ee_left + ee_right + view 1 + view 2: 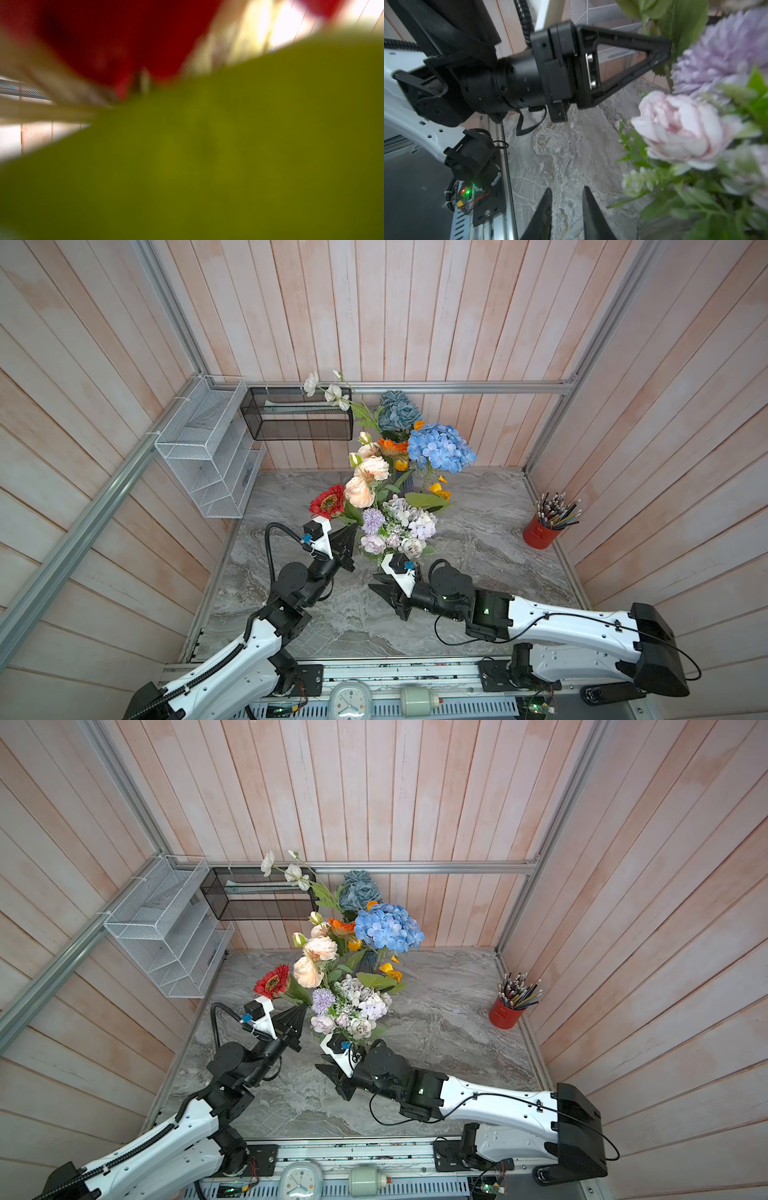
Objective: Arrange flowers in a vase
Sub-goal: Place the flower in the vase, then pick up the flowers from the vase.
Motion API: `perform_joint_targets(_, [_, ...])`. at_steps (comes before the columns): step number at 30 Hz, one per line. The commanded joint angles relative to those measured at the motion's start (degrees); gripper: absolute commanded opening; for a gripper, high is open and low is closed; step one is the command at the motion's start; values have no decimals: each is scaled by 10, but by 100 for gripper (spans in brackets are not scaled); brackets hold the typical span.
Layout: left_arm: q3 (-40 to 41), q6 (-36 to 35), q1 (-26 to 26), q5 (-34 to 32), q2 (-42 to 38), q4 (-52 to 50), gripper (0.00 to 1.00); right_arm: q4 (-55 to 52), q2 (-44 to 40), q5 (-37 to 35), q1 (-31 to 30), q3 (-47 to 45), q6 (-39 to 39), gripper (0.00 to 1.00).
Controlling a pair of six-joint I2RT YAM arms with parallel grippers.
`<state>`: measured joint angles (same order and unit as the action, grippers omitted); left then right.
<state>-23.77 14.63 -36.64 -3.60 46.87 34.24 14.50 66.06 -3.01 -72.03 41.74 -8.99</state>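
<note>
The flowers stand bunched at the middle back of the table: white blooms [332, 393], dusty-blue roses [398, 410], a blue hydrangea [441, 446], peach roses [360, 490] and a lilac bunch [397, 526]. A dark bluish vase [404, 482] barely shows between the stems. A red flower [328, 502] leans out to the left. My left gripper [352, 531] is shut on its green stem; in the left wrist view only a blurred leaf [228, 155] and the red bloom [124, 41] show. In front of the lilac bunch, my right gripper [566, 191] hangs over the marble, open a little and empty.
A red cup of pencils [540, 533] stands at the right edge. A white wire rack [208, 456] and a black mesh basket [297, 418] hang on the walls at the back left. A small clock [349, 697] lies on the front rail.
</note>
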Motion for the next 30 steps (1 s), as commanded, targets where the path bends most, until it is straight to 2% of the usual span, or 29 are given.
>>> perform_joint_targets(1, [-4,-6,3,1,2,-6,8,48,-19,-39,-3,-46,-65,28])
perform_joint_targets(4, [-6,-5,3,3,1,-10,8,112,-48,-92,2,-112,-85,33])
perform_joint_targets(6, [-9,-6,3,3,3,-13,9,119,-66,-126,20,-133,-89,41])
perform_joint_targets(9, [-12,-5,3,6,8,-15,9,114,-76,-143,69,-135,-85,50])
perform_joint_targets(12, [-13,-1,3,6,9,-19,9,156,-79,-141,105,-135,-55,58])
perform_joint_targets(22, [-11,-2,3,4,4,-34,9,239,-11,-126,125,-74,86,63])
perform_joint_targets(30, [-9,7,3,10,-4,-33,9,243,53,-119,150,-31,108,65])
